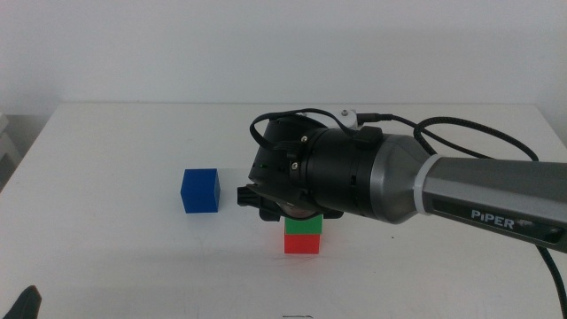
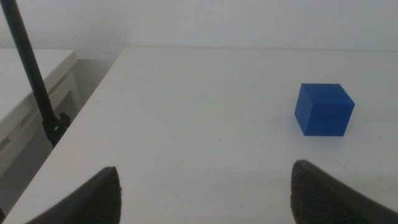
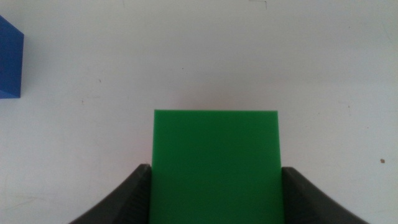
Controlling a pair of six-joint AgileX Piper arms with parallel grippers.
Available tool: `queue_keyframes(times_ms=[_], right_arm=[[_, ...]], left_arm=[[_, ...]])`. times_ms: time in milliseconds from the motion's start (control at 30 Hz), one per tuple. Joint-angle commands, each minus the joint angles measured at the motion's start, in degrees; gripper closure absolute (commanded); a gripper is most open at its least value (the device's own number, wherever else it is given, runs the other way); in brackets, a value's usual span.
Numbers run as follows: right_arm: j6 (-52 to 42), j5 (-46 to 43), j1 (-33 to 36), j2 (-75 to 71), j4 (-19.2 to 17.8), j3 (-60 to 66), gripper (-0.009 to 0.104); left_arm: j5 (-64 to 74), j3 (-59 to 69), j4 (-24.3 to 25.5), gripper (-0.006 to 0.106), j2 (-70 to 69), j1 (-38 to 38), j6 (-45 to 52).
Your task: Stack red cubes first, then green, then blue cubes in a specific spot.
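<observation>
The right tool (image 1: 299,213) reaches in from the right side of the middle view and sits directly over a two-cube stack near the centre of the white bench (image 1: 133,159). The stack consists of the red cube (image 1: 302,243) resting on the bench surface with the green cube (image 1: 303,225) on top of it, edges roughly aligned. In the right wrist view the two dark jaws of the right tool stand one on each side of the green cube (image 3: 214,165), pressed against its opposite faces; the tool is closed on that cube, and the red cube is hidden beneath it. The blue cube (image 1: 200,190) stands alone on the bench to the left of the stack in the middle view, apart from it and untouched; it also shows at the edge of the right wrist view (image 3: 10,62). The left tool (image 2: 205,193) waits high over the near-left part of the bench, jaws spread wide with nothing between them, and its wrist camera shows the blue cube (image 2: 324,110) ahead of it
</observation>
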Motion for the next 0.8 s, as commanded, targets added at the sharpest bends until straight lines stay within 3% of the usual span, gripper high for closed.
queue_keyframes(times_ms=[0, 133, 167, 200, 233, 367, 467, 767], right_arm=[[-0.6, -0.3, 0.1, -3.1, -3.2, -1.5, 0.096], [-0.6, -0.2, 0.1, -2.9, -3.1, -1.5, 0.095], [-0.6, -0.3, 0.1, -2.6, -2.9, -1.5, 0.084], [-0.6, -0.3, 0.1, -2.6, -2.9, -1.5, 0.081], [-0.6, -0.3, 0.1, -2.6, -2.9, -1.5, 0.035], [-0.6, -0.5, 0.1, -2.6, -3.2, -1.5, 0.016], [-1.4, 0.0, 0.1, -4.9, -3.1, -1.5, 0.009], [-15.0, 7.8, 0.8, -21.9, -2.9, -0.8, 0.009]], left_arm=[[-4.5, -0.2, -0.4, 0.007, -1.2, -0.1, -0.1], [-4.5, -0.2, -0.4, 0.007, -1.2, -0.1, -0.1], [-4.5, -0.2, -0.4, 0.007, -1.2, -0.1, -0.1], [-4.5, -0.2, -0.4, 0.007, -1.2, -0.1, -0.1], [-4.5, -0.2, -0.4, 0.007, -1.2, -0.1, -0.1], [-4.5, -0.2, -0.4, 0.007, -1.2, -0.1, 0.0], [-4.5, -0.2, -0.4, 0.007, -1.2, -0.1, 0.0], [-4.5, -0.2, -0.4, 0.007, -1.2, -0.1, 0.0]])
